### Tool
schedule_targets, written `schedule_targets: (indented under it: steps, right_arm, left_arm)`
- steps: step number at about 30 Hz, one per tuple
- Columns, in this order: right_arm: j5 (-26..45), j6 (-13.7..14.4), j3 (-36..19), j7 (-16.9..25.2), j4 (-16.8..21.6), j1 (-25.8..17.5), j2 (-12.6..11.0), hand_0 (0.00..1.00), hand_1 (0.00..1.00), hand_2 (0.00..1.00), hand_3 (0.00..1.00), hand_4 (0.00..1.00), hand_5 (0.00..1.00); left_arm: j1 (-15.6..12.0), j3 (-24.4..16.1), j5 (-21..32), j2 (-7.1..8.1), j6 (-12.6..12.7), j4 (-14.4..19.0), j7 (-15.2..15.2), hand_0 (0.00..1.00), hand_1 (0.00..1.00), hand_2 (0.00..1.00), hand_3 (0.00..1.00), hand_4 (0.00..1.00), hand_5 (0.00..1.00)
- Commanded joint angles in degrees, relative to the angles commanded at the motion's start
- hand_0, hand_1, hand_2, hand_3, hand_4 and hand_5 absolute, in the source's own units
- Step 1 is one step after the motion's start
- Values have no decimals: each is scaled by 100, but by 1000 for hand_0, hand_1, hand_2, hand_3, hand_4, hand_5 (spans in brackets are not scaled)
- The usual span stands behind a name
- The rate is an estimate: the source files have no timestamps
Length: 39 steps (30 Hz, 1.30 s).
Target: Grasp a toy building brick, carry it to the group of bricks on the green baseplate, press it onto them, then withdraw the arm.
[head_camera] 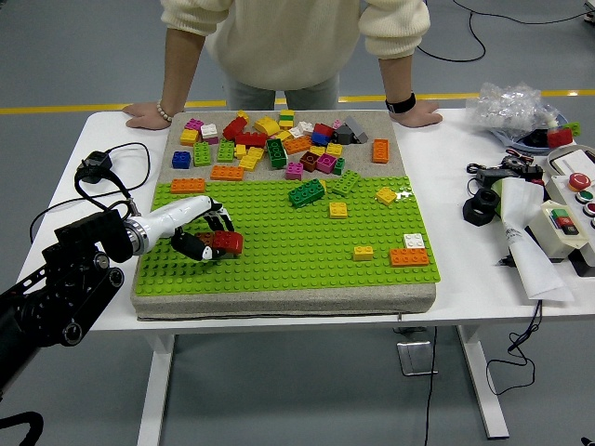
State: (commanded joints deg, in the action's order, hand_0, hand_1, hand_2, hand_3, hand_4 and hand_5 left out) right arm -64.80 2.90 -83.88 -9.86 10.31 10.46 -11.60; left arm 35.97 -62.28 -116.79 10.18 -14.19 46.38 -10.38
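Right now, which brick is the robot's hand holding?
The red brick at the baseplate's left side, gripped by the left hand; every other brick lies untouched.

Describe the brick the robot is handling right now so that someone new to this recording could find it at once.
Start at the green baseplate covering the near half of the padded board, then go to its left side, where the left hand reaches in. The red brick sits in that hand's fingers. An orange brick lies beyond it in that left area; more red bricks lie in the loose pile on the grey strip beyond.
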Motion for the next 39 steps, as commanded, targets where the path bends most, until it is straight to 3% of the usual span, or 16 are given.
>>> schedule_targets:
  steps: [39]
  right_arm:
    - [37,-2,5,9,0,2,9,781,703,738,678,943,685]
  left_arm:
    - [38,-74,-8,-33,-30,-67,41,834,709,570,553,824,128]
